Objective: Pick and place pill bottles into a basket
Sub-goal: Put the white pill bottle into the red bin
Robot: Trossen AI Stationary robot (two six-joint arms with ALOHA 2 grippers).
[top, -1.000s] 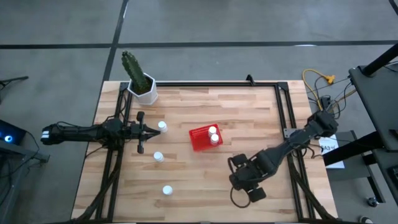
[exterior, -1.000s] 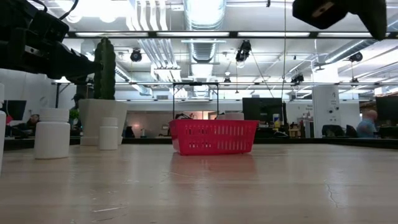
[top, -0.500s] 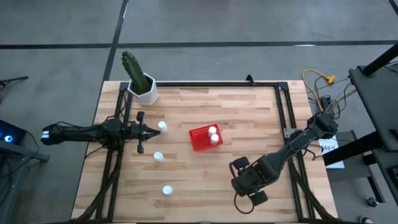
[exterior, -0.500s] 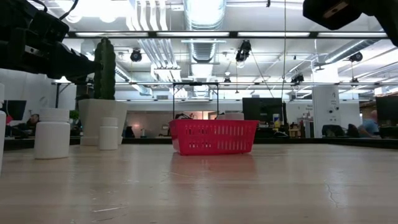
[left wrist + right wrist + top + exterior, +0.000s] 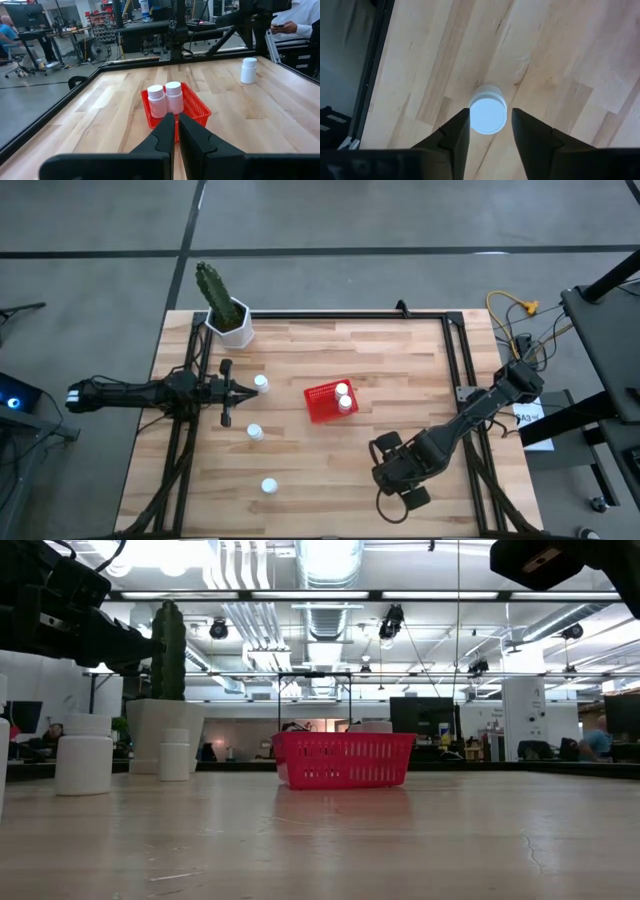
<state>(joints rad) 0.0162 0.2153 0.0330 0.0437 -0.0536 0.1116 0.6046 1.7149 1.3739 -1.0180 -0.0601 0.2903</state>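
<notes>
The red basket (image 5: 325,404) stands mid-table with two white pill bottles (image 5: 344,397) upright in it. It also shows in the left wrist view (image 5: 195,107). Three more bottles stand on the table at the left (image 5: 261,383), (image 5: 255,432), (image 5: 268,485). My right gripper (image 5: 490,115) is open and points down, high above another upright bottle (image 5: 488,116). Its fingers frame the cap without touching. My left gripper (image 5: 176,119) is shut and empty. It is held level above the table, pointing at the basket, over the bottle at the left.
A white pot with a cactus (image 5: 228,315) stands at the far left corner. A black frame rail (image 5: 455,380) runs along the table's edges. Bare wood lies between the basket and my right gripper. People and desks show in the room beyond.
My right gripper has shifted slightly toward the table's near edge, then kept still. The bottles and the basket have stayed in place.
</notes>
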